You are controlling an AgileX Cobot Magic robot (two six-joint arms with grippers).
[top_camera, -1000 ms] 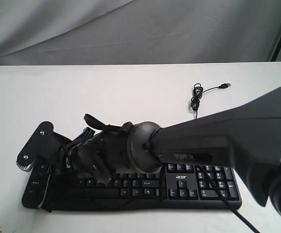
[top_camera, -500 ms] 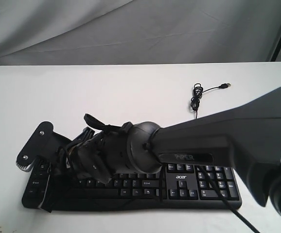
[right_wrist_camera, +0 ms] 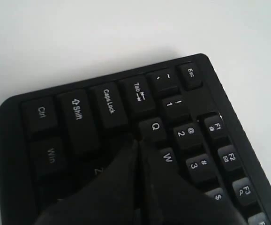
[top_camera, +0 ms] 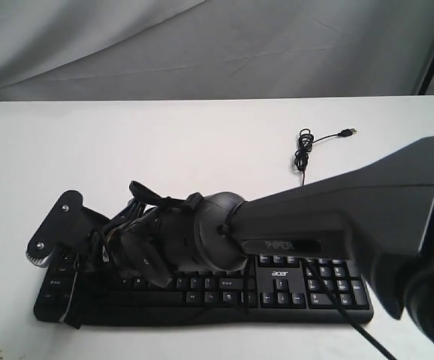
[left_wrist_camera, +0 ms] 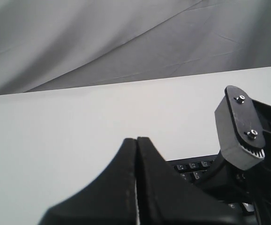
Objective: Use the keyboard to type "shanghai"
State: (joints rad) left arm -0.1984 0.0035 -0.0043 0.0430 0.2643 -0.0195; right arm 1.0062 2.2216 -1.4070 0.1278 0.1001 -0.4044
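Observation:
The black keyboard (top_camera: 296,289) lies along the table's near edge, its "acer" logo beside the number pad. My right arm (top_camera: 292,225) reaches across it to its left end. My right gripper (right_wrist_camera: 138,141) is shut with nothing in it. Its tip is down on the keyboard (right_wrist_camera: 102,105) just below the Q key (right_wrist_camera: 155,127), beside Caps Lock (right_wrist_camera: 108,107) and W; the key under the tip is hidden. My left gripper (left_wrist_camera: 136,139) is shut and empty, held over the white table, with the keyboard's corner (left_wrist_camera: 191,166) beyond it.
The keyboard's thin USB cable (top_camera: 304,146) lies coiled on the white table (top_camera: 127,150) behind the number pad. A grey plate with two screws (left_wrist_camera: 241,129) on the right wrist stands close to my left gripper. A grey cloth (top_camera: 202,45) hangs behind.
The right arm and its wrist have sunk slightly toward the left end of the keyboard. The keyboard and cable have not moved.

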